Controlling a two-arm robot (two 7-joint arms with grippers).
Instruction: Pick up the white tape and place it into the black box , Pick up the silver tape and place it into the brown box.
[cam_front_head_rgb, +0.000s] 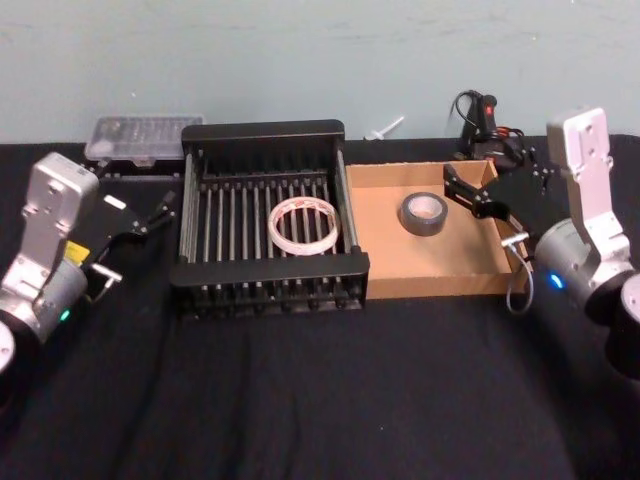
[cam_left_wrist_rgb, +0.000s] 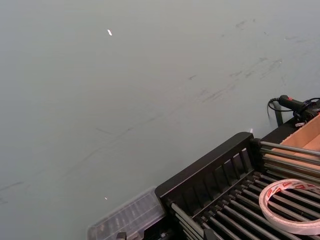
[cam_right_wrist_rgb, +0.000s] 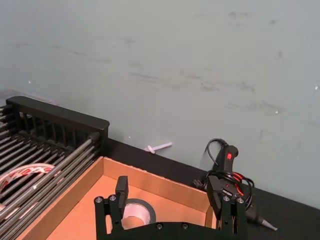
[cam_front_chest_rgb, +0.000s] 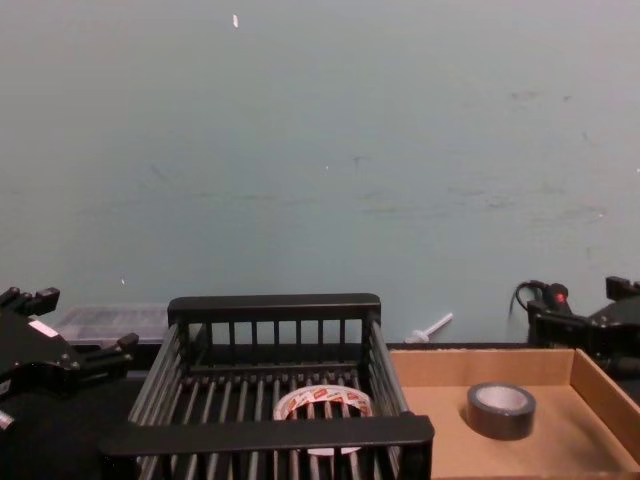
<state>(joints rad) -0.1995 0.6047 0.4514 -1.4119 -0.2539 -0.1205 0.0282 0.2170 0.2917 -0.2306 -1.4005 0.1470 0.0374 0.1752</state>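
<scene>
The white tape (cam_front_head_rgb: 302, 224) lies flat on the barred floor of the black box (cam_front_head_rgb: 268, 132), and the silver tape (cam_front_head_rgb: 424, 213) sits inside the brown box (cam_front_head_rgb: 433, 284), toward its back half, so both placements look done as things lie now. The right gripper (cam_front_head_rgb: 477, 190) hangs above the right rear part of the brown box, near the silver tape but apart from it, with its jaws spread and holding nothing. The left gripper (cam_front_head_rgb: 148, 213) waits over the table (cam_front_head_rgb: 320, 400) just beside the black box's left wall, jaws likewise parted and empty. The main risk from here, as I judge it, lies with the right arm: if it pulls away low, a finger could catch the cardboard's thin right wall or back edge and drag the light box, shifting the tape with it. A tangle of cable and a red-buttoned tool (cam_front_head_rgb: 487, 130) sits close behind that gripper, so a backward swing could snag it. The left arm could nudge the black box sideways or clip the clear plastic case (cam_front_head_rgb: 143, 138) behind it.
</scene>
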